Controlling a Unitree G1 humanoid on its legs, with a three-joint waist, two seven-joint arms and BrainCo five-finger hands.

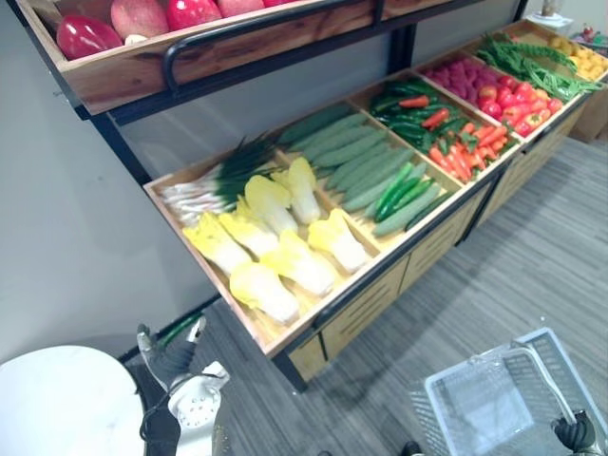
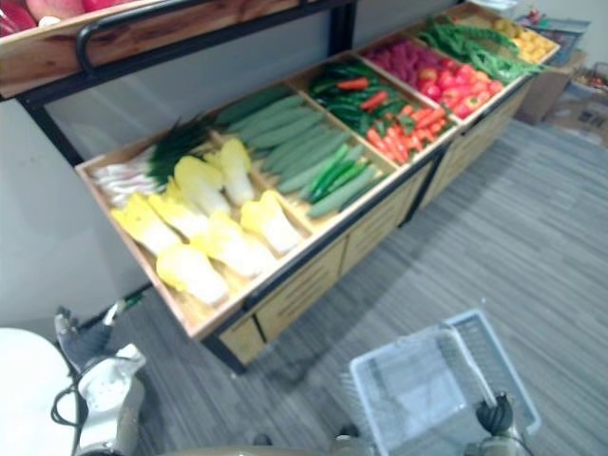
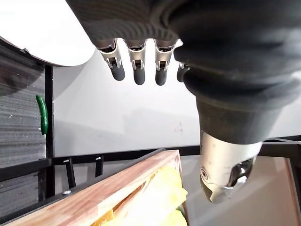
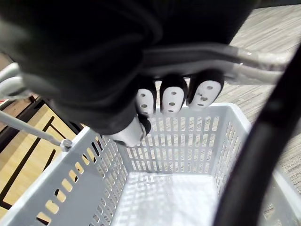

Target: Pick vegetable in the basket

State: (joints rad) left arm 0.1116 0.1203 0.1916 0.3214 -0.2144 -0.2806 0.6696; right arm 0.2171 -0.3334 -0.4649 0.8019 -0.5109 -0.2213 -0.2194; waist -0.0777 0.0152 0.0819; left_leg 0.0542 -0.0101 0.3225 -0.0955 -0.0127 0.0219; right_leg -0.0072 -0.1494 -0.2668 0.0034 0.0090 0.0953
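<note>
Basket (image 1: 475, 404), one, hangs from the curled right hand (image 4: 171, 98); left hand (image 3: 139, 70) fingers straight.

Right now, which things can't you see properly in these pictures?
- Basket: its near end is cut off by the left eye view's bottom edge.
- Basket handle: the right hand curled round it hides its middle, right wrist view.
- Red produce on the top shelf: cut by the top edge.
- Yellow items at the far end: too small to name.

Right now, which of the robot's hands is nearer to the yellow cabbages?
Left. The left hand hangs open close by the cabbages, off their near end; the right hand grips the basket by its handle, farther off across the floor.
</note>
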